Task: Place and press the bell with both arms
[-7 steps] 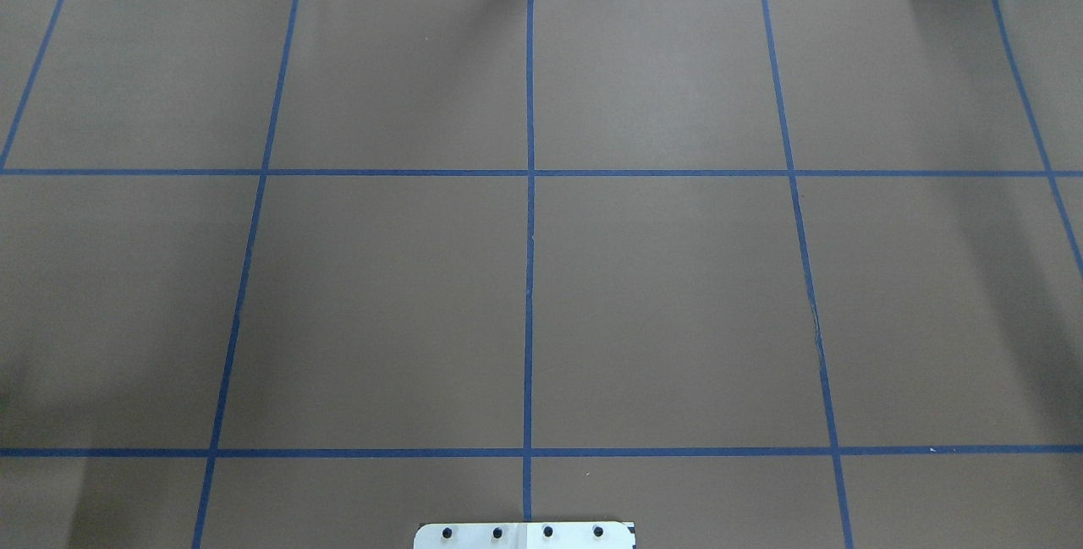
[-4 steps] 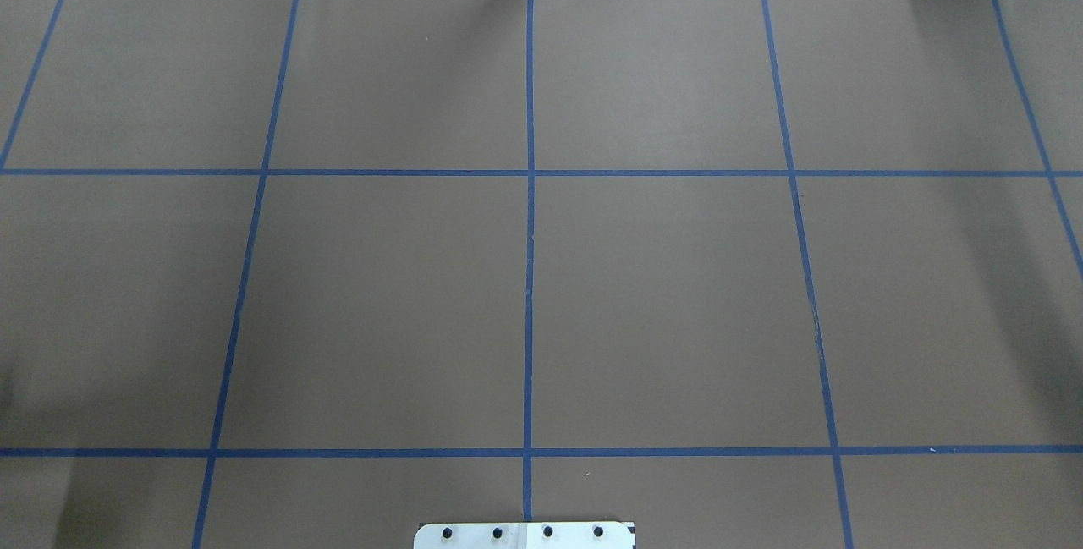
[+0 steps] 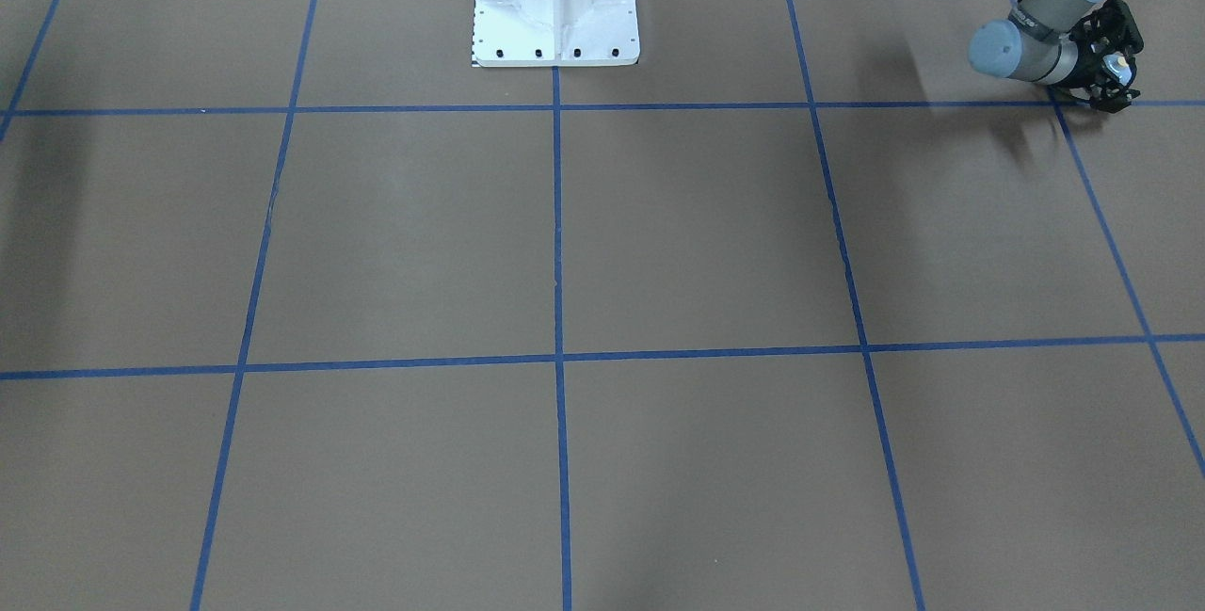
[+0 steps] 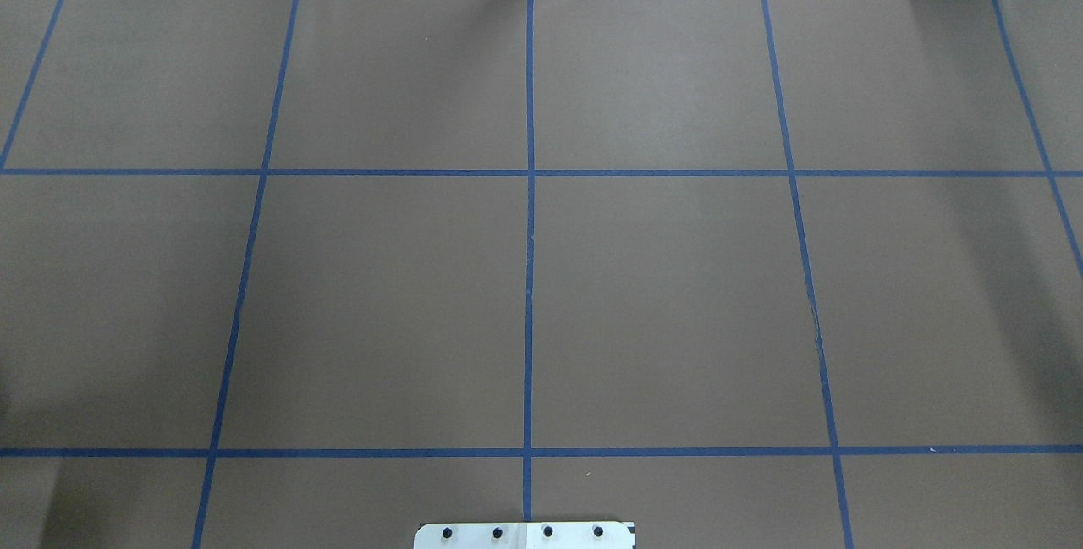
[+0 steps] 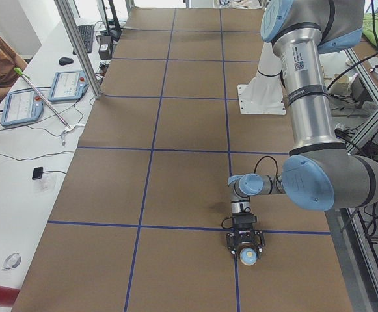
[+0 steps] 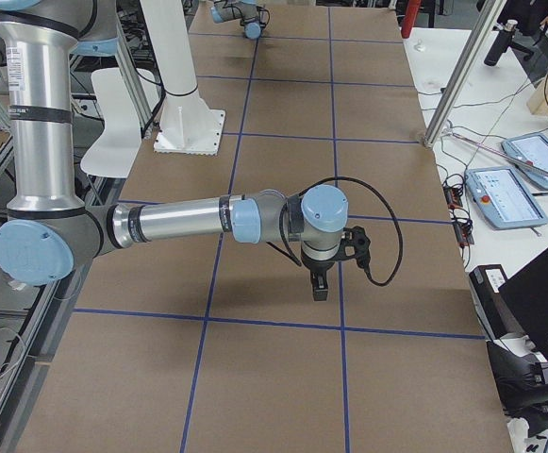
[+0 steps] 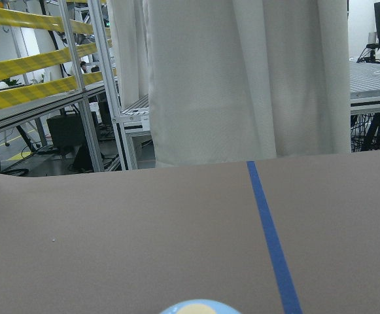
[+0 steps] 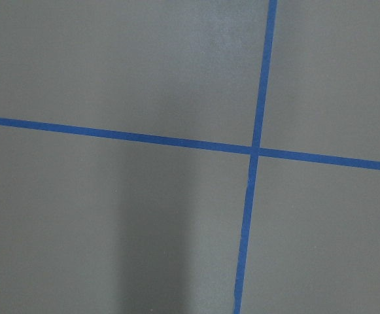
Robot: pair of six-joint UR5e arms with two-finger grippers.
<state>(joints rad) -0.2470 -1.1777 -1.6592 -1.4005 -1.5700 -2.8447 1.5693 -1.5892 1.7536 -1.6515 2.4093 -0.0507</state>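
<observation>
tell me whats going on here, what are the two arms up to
The left arm's gripper is closing around a small blue bell, low over the brown table near the end on the robot's left. Whether the bell rests on the table cannot be told. The right gripper hangs above the table near a blue tape crossing, far from the bell. The bell has not yet been pressed.

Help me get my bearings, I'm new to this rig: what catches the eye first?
The light blue bell stands out, between the open fingers of the left gripper low over the brown table, near its left end. The right gripper hangs pointing down by a crossing of blue tape lines.
</observation>
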